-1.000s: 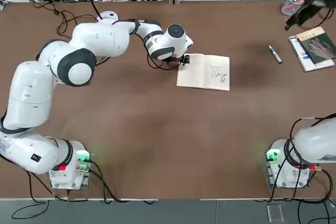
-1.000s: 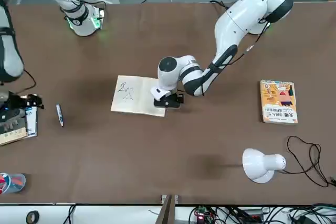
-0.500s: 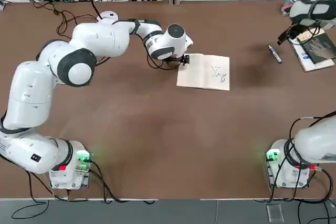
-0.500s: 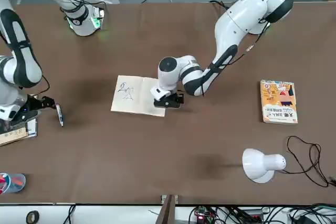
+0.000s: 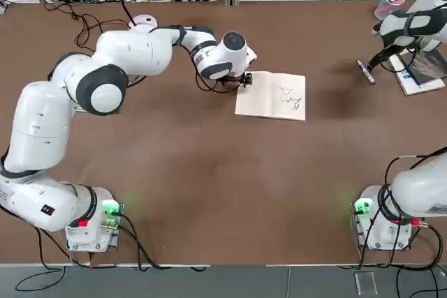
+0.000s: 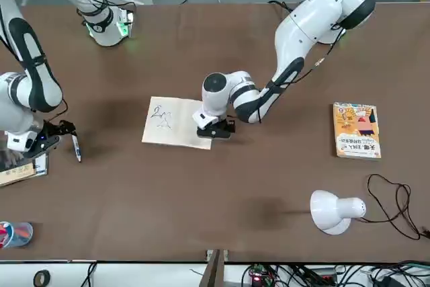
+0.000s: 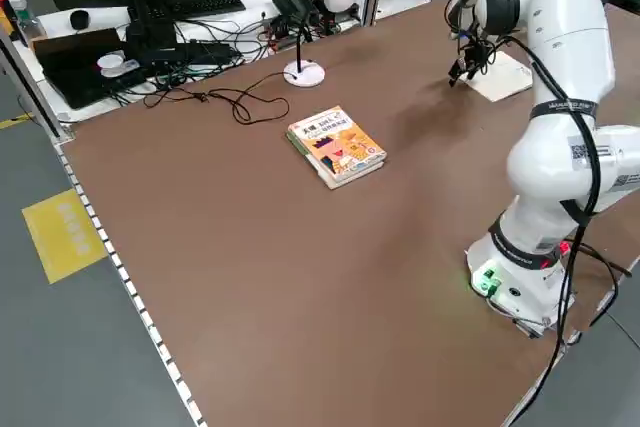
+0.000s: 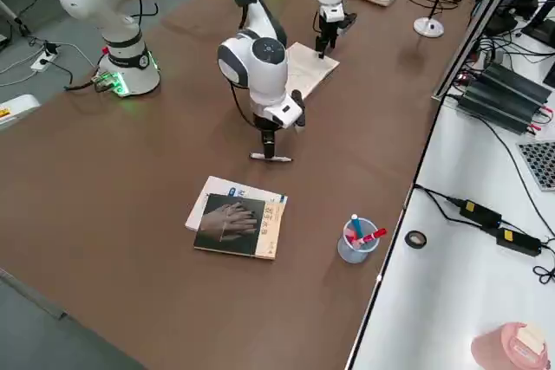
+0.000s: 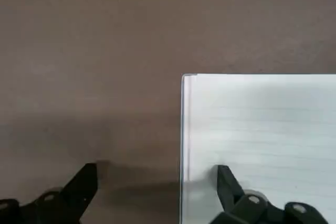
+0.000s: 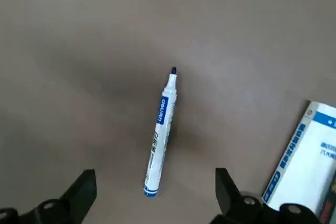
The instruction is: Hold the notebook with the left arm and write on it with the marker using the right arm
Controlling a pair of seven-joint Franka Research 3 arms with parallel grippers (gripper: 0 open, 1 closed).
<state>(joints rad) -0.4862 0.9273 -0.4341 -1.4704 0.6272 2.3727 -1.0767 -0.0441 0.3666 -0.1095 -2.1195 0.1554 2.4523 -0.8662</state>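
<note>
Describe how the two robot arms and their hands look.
The left arm and the right arm are both bulky glossy white shells with grey joint discs and black cables along them. Each base carries a green light. The left hand and the right hand have two slim black fingers.

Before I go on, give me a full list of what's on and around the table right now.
notebook: one, cream, open at table centre, scribble on one page
marker: one, white and blue, uncapped, lying on table below the right claw's fingers, not gripped
dark book: one, hand on cover, beside the marker
orange book: one, closed, near the robot's left table edge
lamp: one, white, far edge with black cord
pen cup: one, clear, red and blue pens, far right corner
tape roll: one, black, on white bench
left claw: open, one finger pressing the notebook's edge
right claw: open, above the marker
</note>
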